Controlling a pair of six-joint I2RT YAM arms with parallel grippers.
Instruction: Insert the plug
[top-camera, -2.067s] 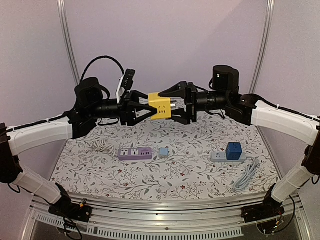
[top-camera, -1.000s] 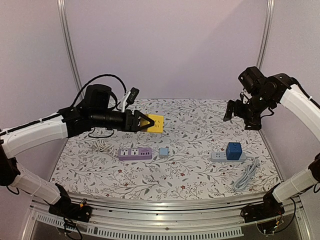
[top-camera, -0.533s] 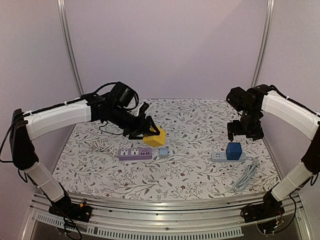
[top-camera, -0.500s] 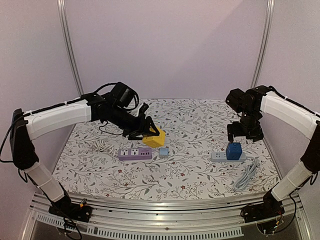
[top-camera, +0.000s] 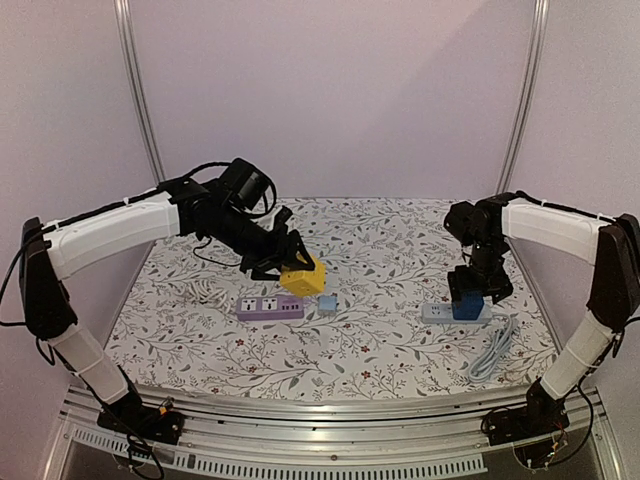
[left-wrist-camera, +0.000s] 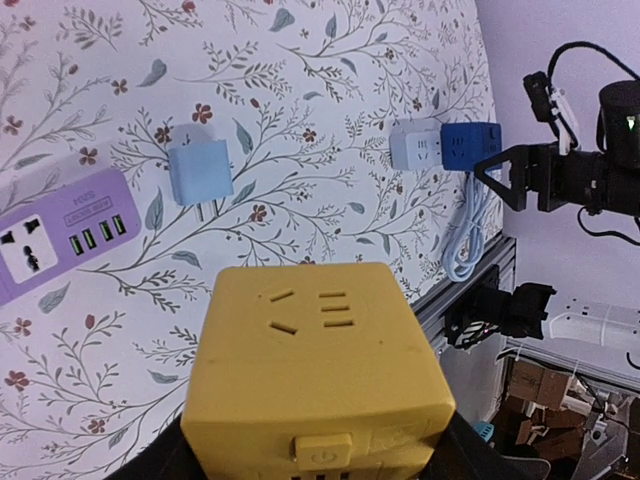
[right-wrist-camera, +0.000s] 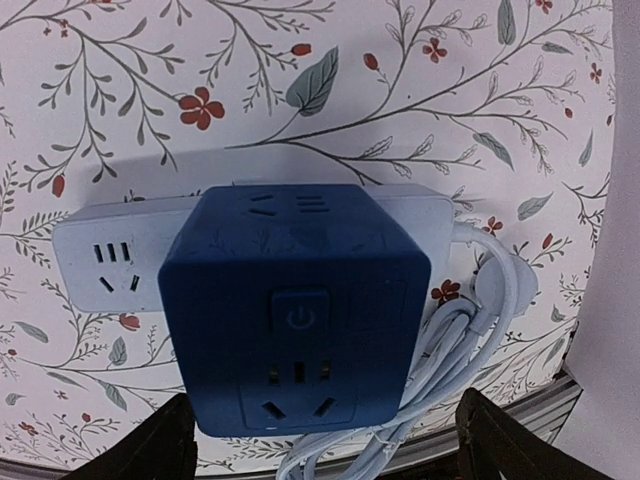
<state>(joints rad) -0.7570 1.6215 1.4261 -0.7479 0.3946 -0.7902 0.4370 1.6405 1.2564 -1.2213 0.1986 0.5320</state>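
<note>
My left gripper (top-camera: 289, 268) is shut on a yellow cube plug (top-camera: 304, 278), held tilted well above the cloth behind the purple power strip (top-camera: 269, 306). In the left wrist view the yellow cube (left-wrist-camera: 320, 370) fills the lower middle, socket face up, with my left gripper (left-wrist-camera: 320, 465) shut on its sides. My right gripper (top-camera: 470, 288) hangs over a blue cube plug (top-camera: 467, 302) seated in the white power strip (top-camera: 436, 313). In the right wrist view the open right gripper (right-wrist-camera: 320, 445) straddles the blue cube (right-wrist-camera: 300, 310), with a gap on the right side.
A small light-blue adapter (top-camera: 327, 304) lies just right of the purple strip. The white strip's cable (top-camera: 492, 350) is bundled at the front right. A coiled white cord (top-camera: 205, 291) lies at the left. A flowered cloth (top-camera: 380, 345) covers the table.
My left arm has lowered the yellow cube toward the purple strip. The right gripper has come down from above the table onto the blue cube, its jaws now wider open.
</note>
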